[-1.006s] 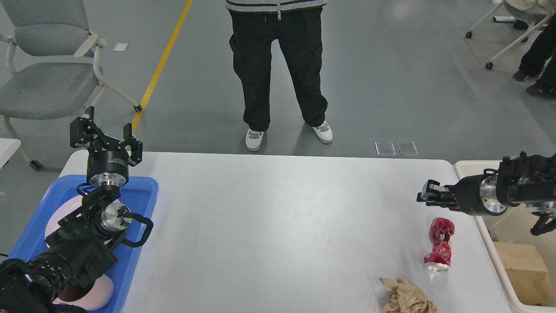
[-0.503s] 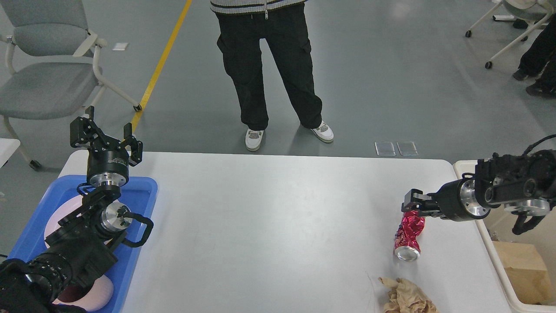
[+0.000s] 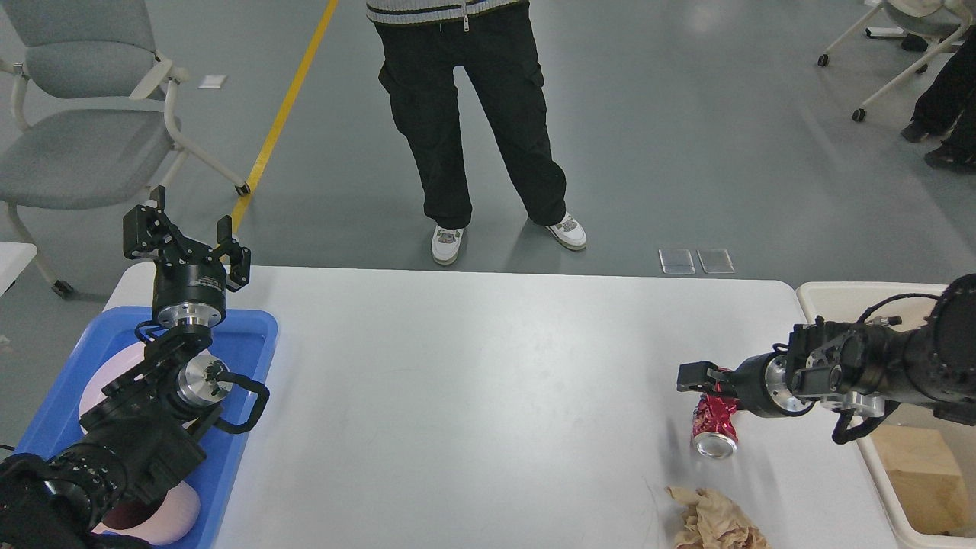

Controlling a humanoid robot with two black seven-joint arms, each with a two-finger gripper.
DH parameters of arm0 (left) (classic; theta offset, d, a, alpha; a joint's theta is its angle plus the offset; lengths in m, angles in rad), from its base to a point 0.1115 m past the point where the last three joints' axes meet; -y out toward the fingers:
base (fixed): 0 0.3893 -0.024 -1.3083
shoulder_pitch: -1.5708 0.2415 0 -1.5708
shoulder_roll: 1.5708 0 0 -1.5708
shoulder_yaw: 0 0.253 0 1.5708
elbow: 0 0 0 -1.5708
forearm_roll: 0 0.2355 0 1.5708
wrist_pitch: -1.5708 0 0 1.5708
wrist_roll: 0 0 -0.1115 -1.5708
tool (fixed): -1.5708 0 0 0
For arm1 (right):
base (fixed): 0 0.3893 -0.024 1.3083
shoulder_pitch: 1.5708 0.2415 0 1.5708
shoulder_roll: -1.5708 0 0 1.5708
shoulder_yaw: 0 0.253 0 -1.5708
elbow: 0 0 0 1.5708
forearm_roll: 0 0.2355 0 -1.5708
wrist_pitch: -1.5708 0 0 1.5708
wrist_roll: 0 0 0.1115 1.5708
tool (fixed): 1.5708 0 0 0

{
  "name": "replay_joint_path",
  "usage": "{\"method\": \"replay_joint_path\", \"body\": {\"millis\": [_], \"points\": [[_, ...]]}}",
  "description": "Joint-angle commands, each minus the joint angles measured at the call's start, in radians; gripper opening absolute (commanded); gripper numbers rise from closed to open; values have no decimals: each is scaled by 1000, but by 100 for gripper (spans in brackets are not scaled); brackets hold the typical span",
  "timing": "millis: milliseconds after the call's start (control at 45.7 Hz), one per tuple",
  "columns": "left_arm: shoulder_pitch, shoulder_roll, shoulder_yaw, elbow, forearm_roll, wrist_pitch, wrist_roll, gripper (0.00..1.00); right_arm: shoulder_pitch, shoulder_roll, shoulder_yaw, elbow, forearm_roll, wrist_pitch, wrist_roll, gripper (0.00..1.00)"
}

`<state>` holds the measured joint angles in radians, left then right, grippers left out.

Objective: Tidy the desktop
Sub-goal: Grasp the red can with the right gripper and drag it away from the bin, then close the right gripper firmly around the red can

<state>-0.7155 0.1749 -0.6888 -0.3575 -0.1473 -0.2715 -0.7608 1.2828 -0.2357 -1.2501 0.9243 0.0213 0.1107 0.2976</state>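
Observation:
The white desktop (image 3: 488, 381) fills the middle of the head view. A crushed red can (image 3: 713, 425) lies on its right side, open end toward me. A crumpled tan paper wad (image 3: 713, 522) lies at the front edge, just below the can. My right gripper (image 3: 698, 379) comes in from the right and sits low over the can's far end; its fingers are dark and I cannot tell them apart. My left gripper (image 3: 185, 238) is open and empty, held up above the far end of the blue tray (image 3: 255, 335).
The blue tray at the left holds pink plates (image 3: 99, 389). A cream bin (image 3: 827, 293) stands off the desktop's right edge with brown cardboard (image 3: 915, 457) inside. A person (image 3: 473, 114) stands behind the far edge. A grey chair (image 3: 84, 137) is at the far left.
My right gripper has moved left and down onto the can's far end. The can has shifted left and turned. The left arm has not moved.

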Motion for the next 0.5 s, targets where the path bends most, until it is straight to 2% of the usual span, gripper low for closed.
{"method": "replay_joint_path", "body": {"millis": [0,263,328,416,481], "points": [[1,0,0,0,0,0,0,96,-49,36,-12,-50,19,-2,0,100],[1,0,0,0,0,0,0,96,-108,62,-15,-81,25,-22,1,100],[1,0,0,0,0,0,0,96,-125,68,-15,-81,29,-68,3,85],[1,0,-1,0,0,0,0,96,-145,73,-17,-84,28,-115,5,51],[1,0,0,0,0,0,0,96,-143,78,-23,-84,22,-123,5,42]]}}
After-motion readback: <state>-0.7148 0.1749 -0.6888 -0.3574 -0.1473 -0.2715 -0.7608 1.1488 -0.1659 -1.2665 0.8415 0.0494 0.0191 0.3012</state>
